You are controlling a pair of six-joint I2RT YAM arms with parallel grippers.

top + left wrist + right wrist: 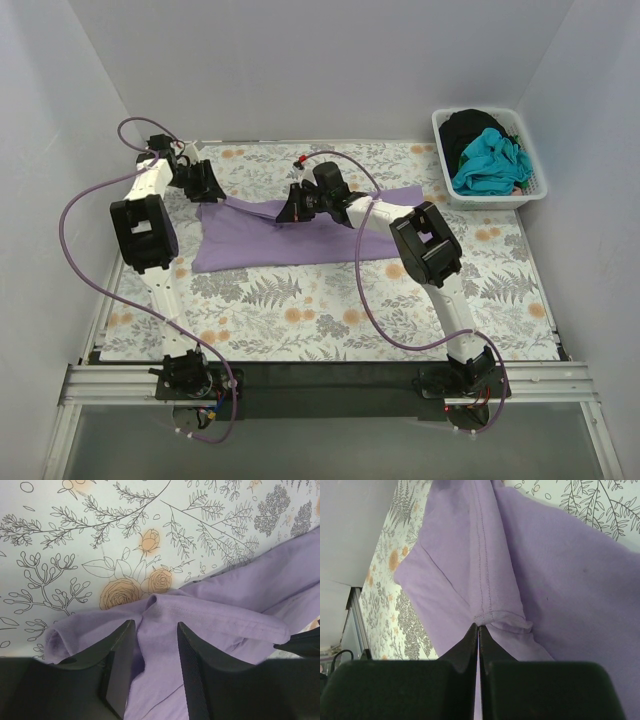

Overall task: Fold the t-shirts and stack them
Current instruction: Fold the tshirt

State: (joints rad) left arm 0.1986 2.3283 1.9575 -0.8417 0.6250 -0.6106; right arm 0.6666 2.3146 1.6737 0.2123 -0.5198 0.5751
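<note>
The lavender t-shirt [262, 243] lies rumpled and partly folded on the floral table covering, at the middle back. My left gripper [203, 186] is at its far left corner. In the left wrist view this gripper [156, 626] is open, with a raised fold of the lavender cloth [225, 612] lying between its fingers. My right gripper [297, 205] is at the shirt's far edge near the middle. In the right wrist view it [478, 626] is shut on a stitched seam of the shirt [560, 580], which bunches at the tips.
A white basket [541, 190] stands at the back right, holding a teal shirt [488, 160] and a black shirt [466, 127]. The floral covering [300, 315] spreads over the table. Purple cables loop beside both arms. Grey walls enclose three sides.
</note>
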